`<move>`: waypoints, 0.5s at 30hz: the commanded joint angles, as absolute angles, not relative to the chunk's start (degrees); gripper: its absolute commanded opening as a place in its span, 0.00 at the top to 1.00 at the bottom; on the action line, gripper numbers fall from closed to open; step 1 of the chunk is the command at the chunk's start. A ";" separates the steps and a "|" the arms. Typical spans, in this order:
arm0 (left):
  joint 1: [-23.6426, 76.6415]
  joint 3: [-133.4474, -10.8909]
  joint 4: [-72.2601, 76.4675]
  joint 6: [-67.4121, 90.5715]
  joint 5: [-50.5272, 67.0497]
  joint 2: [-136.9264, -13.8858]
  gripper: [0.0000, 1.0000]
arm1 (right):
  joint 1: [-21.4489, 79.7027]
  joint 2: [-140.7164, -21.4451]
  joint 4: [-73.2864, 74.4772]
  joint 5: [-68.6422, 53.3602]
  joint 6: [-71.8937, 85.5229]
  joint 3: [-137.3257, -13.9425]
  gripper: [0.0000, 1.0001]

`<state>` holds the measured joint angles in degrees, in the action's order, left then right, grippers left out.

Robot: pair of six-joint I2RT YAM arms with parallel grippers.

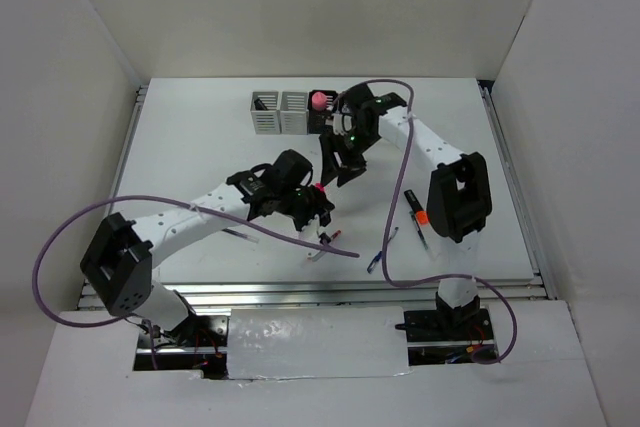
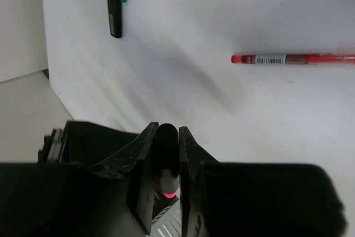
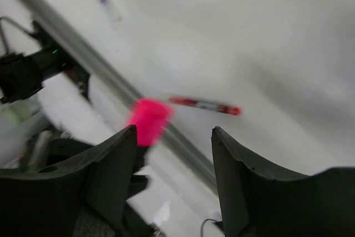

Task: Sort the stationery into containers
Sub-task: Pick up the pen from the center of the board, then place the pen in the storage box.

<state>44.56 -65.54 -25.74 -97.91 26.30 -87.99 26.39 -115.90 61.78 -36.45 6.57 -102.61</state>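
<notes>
Slip and collision are the hazards here. The left gripper [image 1: 314,207] is clamped tight on the pink-capped highlighter [image 2: 166,156] by its slim black barrel alone. A quick swing towards the containers [image 1: 293,113], at 12 o'clock from it in the overhead view, could twist the marker loose. The right gripper [image 3: 173,137], hanging close at 1 o'clock, could be struck on the way. The barrel sits squeezed between both left fingers, with pink showing deep in the grip. The right fingers stand well apart, holding nothing. A red pen [image 2: 294,58] lies on the table at 2 o'clock in the left wrist view.
</notes>
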 commanded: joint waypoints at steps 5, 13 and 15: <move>43.43 -66.08 -17.86 -72.91 33.74 -79.63 1.00 | 16.10 -102.68 55.83 -15.15 -2.01 -93.01 0.37; 20.00 -81.73 8.12 -13.67 39.98 -91.39 1.00 | 7.30 -92.91 47.21 -11.16 -8.26 -75.42 0.40; 16.19 -85.51 13.33 -1.62 40.78 -96.40 1.00 | 5.46 -90.97 45.62 -11.25 -9.66 -71.38 0.42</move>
